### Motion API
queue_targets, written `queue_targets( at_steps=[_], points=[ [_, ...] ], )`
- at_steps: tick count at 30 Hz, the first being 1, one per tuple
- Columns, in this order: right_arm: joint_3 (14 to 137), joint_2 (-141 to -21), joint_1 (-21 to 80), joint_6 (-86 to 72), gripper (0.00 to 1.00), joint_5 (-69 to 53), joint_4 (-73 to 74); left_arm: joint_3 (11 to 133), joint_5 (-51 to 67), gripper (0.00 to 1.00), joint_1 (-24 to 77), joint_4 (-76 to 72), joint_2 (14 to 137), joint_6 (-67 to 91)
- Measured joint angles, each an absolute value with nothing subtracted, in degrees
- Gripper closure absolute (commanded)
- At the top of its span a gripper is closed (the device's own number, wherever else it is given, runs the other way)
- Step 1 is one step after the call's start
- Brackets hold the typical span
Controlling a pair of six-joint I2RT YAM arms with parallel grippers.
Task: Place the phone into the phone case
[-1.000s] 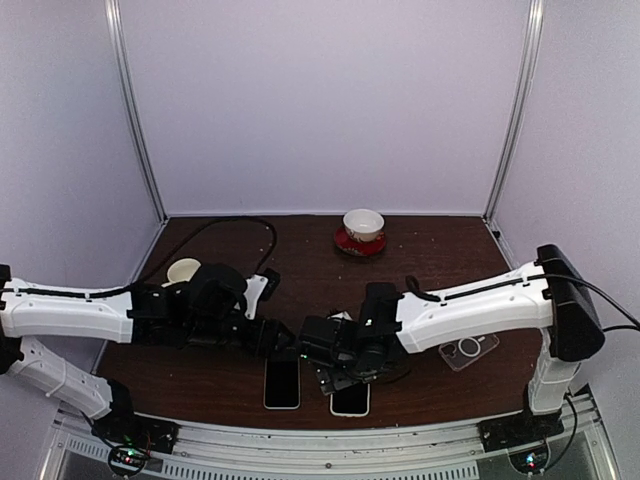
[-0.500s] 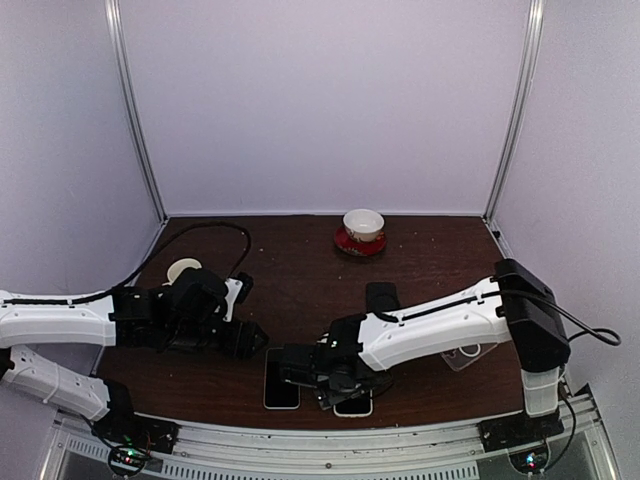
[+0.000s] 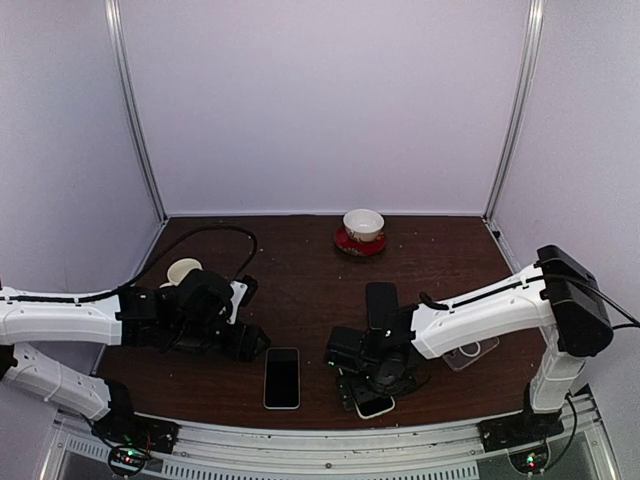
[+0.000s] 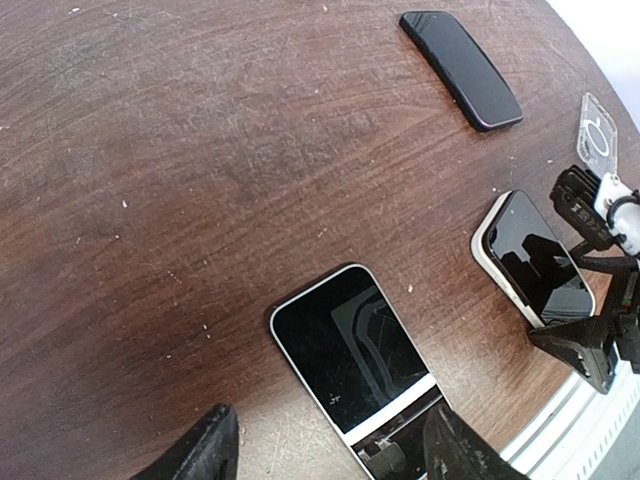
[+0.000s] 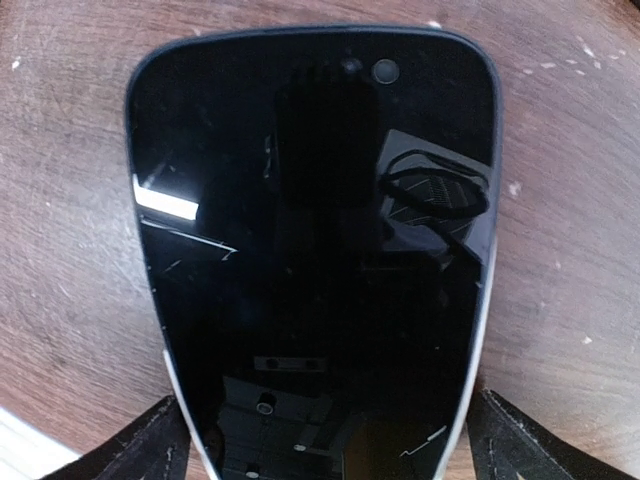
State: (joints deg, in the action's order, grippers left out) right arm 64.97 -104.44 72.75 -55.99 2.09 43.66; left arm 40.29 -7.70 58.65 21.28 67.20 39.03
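Observation:
Two white-edged phones lie screen up near the front edge. One phone (image 3: 282, 377) lies flat in front of my open left gripper (image 3: 257, 343); in the left wrist view this phone (image 4: 350, 365) lies just ahead of the spread gripper (image 4: 330, 462). My right gripper (image 3: 368, 385) is shut on the near end of the other phone (image 3: 374, 404), which fills the right wrist view (image 5: 315, 250) between the gripper's (image 5: 335, 445) two fingers. The clear phone case (image 3: 470, 350) lies to the right under the right arm. It also shows in the left wrist view (image 4: 598, 135).
A black phone-sized slab (image 3: 380, 300) lies in the middle of the table. A cup on a red saucer (image 3: 363, 230) stands at the back. A white cup (image 3: 183, 270) sits by the left arm. The table's front edge runs just below the phones.
My right gripper has drawn back to the right and its phone has turned with it. My left gripper backed off to the left from its phone, then stayed still.

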Motion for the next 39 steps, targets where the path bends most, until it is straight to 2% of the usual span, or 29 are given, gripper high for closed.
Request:
queue_targets(
  at_steps=[3, 6, 10, 13, 18, 22, 27, 32, 36, 39],
  points=[
    [65.3, -104.7, 72.2, -54.7, 0.06, 0.6, 43.5, 40.3, -7.7, 0.32, 58.7, 21.3, 67.2, 38.9],
    [66.5, -105.7, 72.2, -53.2, 0.22, -0.2, 43.7, 40.3, -7.7, 0.33, 58.7, 21.3, 67.2, 38.9],
    [67.3, -106.3, 72.2, -52.6, 0.32, -0.5, 44.0, 40.4, -7.7, 0.35, 58.7, 21.4, 67.2, 38.5],
    [67.5, -106.3, 72.2, -52.3, 0.45, -0.4, 44.2, 41.1, -7.7, 0.36, 58.7, 21.6, 67.6, 37.9],
    [67.7, -106.2, 72.5, -50.2, 0.57, 0.5, 43.9, 42.8, -6.4, 0.30, 58.7, 20.6, 68.9, 36.3],
    [67.2, -105.0, 73.9, -46.6, 0.60, 4.2, 39.5, 42.0, -1.2, 0.26, 58.7, 15.2, 69.7, 36.1],
    [64.7, -95.8, 76.6, -41.7, 0.62, 12.7, 32.8, 40.1, 3.3, 0.21, 58.7, 6.5, 67.5, 37.2],
    [64.5, -87.9, 79.2, -36.2, 0.64, 22.1, 25.1, 39.7, 5.0, 0.22, 59.0, -2.8, 62.6, 37.6],
    [64.6, -86.6, 81.1, -31.1, 0.64, 28.1, 20.3, 39.7, 5.4, 0.30, 59.8, -8.8, 62.2, 36.9],
    [64.8, -86.6, 82.3, -27.9, 0.64, 30.6, 18.6, 39.7, 5.6, 0.46, 60.1, -11.0, 63.1, 35.9]
  ],
)
